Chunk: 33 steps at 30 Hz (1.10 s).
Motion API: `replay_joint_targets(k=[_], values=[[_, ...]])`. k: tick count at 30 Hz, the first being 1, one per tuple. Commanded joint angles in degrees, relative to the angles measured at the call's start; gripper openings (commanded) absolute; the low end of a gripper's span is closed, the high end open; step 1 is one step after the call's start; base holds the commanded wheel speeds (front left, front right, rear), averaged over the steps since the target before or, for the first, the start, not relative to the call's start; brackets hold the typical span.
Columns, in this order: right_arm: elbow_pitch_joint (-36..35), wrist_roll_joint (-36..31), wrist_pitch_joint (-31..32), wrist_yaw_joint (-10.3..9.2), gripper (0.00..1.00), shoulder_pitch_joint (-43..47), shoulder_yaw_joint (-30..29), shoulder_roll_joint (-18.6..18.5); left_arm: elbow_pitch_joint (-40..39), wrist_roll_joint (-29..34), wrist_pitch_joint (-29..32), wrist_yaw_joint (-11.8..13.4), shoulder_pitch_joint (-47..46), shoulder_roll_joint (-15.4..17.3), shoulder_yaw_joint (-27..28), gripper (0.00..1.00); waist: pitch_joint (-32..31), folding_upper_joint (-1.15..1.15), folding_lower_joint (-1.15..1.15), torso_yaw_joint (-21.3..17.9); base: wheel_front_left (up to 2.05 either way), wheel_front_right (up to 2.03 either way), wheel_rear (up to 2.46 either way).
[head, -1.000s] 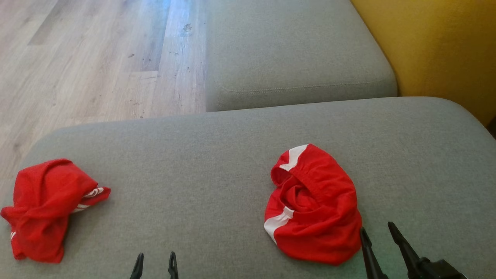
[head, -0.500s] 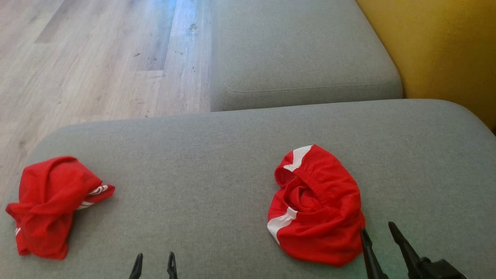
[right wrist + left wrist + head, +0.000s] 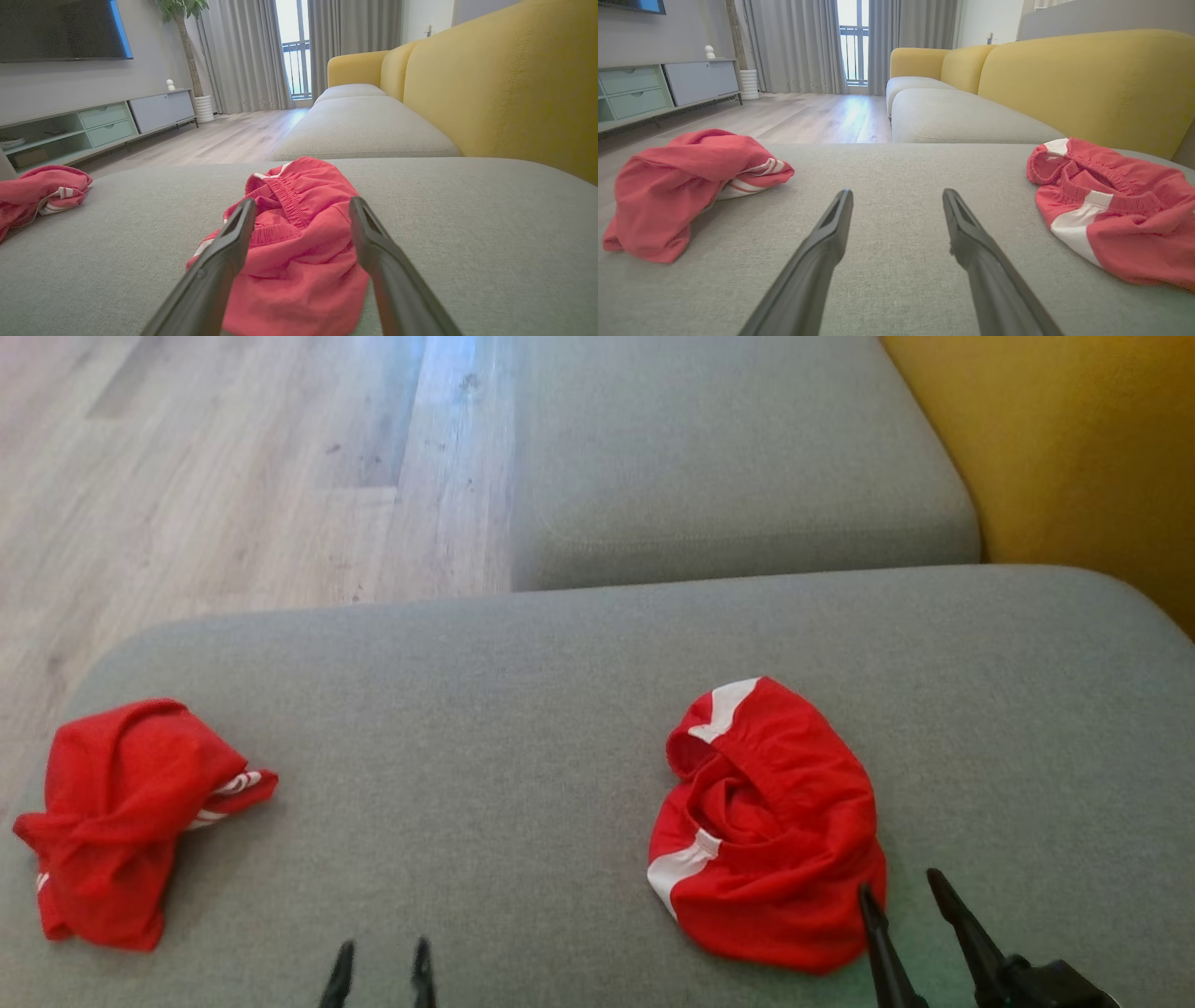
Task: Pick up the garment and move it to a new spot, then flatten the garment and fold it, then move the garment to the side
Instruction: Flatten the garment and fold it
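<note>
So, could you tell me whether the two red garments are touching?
Apart: head view shows bare cushion between left garment and right garment.

Support = grey fabric sofa seat cushion [image 3: 523, 709], wide, flat. 2 items directly on it, well apart: crumpled red shorts [image 3: 766, 821] w/ white side stripe, elastic waistband showing, right of ctr; bunched red garment [image 3: 121, 821] w/ white stripes, near left edge.
</note>
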Motion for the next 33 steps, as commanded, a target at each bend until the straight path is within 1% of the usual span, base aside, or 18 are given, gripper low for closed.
replay_joint_targets(k=[1, 6, 9, 13, 14, 16, 19, 23, 26, 31, 33], values=[[-2.1, 0.2, -0.2, -0.05, 1.0, -3.2, 1.6, -0.7, -1.2, -0.6, -0.4, -0.4, -3.8, -1.1, 0.6, 1.0, 0.5, 0.0, 0.0, -0.2, 0.0, 0.0, 0.0], [-2.5, 0.3, -0.2, -0.05, 1.0, -4.3, 2.4, -1.9, 0.9, -6.2, -0.4, -1.6, -9.5, -1.1, -2.1, 1.0, 3.1, 0.0, 0.0, -1.3, 0.0, 0.0, 0.0], [-2.7, 0.4, -0.2, -0.05, 1.0, -5.5, 2.8, -2.6, 2.8, -11.5, -0.4, -3.0, -14.7, -1.1, -5.4, 1.0, 5.2, 0.0, 0.0, -2.5, 0.0, 0.0, 0.0], [-3.0, 0.5, -0.2, -0.05, 1.0, -7.0, 3.5, -3.3, 6.3, -21.5, 0.2, -5.1, -22.5, -1.1, -11.2, 1.0, 7.7, 0.0, 0.0, -4.4, 0.0, 0.0, 0.0], [-3.2, 0.5, -0.2, -0.05, 1.0, -7.8, 3.6, -3.5, 8.0, -26.5, 1.4, -5.7, -26.6, -1.1, -14.3, 1.0, 8.9, 0.0, 0.0, -5.4, 0.0, 0.0, 0.0], [-3.4, 0.6, -0.2, -0.05, 1.0, -8.5, 3.9, -3.7, 9.6, -32.1, 2.9, -6.4, -30.4, -1.1, -17.4, 1.0, 10.0, 0.0, 0.0, -6.5, 0.0, 0.0, 0.0], [-3.7, 1.0, -0.2, -0.05, 1.0, -10.0, 4.7, -4.2, 11.4, -39.9, 4.8, -6.5, -35.8, -1.1, -21.4, 1.0, 12.4, 0.0, 0.0, -8.5, 0.0, 0.0, 0.0], [-4.0, 1.6, -0.2, -0.05, 1.0, -12.0, 5.0, -4.3, 15.5, -47.6, 7.0, -6.4, -42.1, -1.1, -26.0, 1.0, 14.8, 0.0, 0.0, -10.5, 0.0, 0.0, 0.0], [-4.1, 1.6, -0.2, -0.05, 1.0, -13.1, 5.2, -4.4, 17.9, -53.6, 7.7, -6.0, -46.0, -1.1, -28.3, 1.0, 16.7, 0.0, 0.0, -11.5, 0.0, 0.0, 0.0], [-4.3, 1.6, -0.2, -0.05, 1.0, -14.6, 5.4, -3.9, 21.9, -61.4, 8.3, -4.9, -51.7, -1.1, -31.3, 1.0, 19.3, 0.0, 0.0, -12.3, 0.0, 0.0, 0.0], [-4.3, 1.6, -0.2, -0.05, 1.0, -15.3, 5.5, -3.7, 23.0, -64.3, 8.3, -4.9, -53.6, -1.1, -32.3, 1.0, 20.2, 0.0, 0.0, -12.5, 0.0, 0.0, 0.0]])
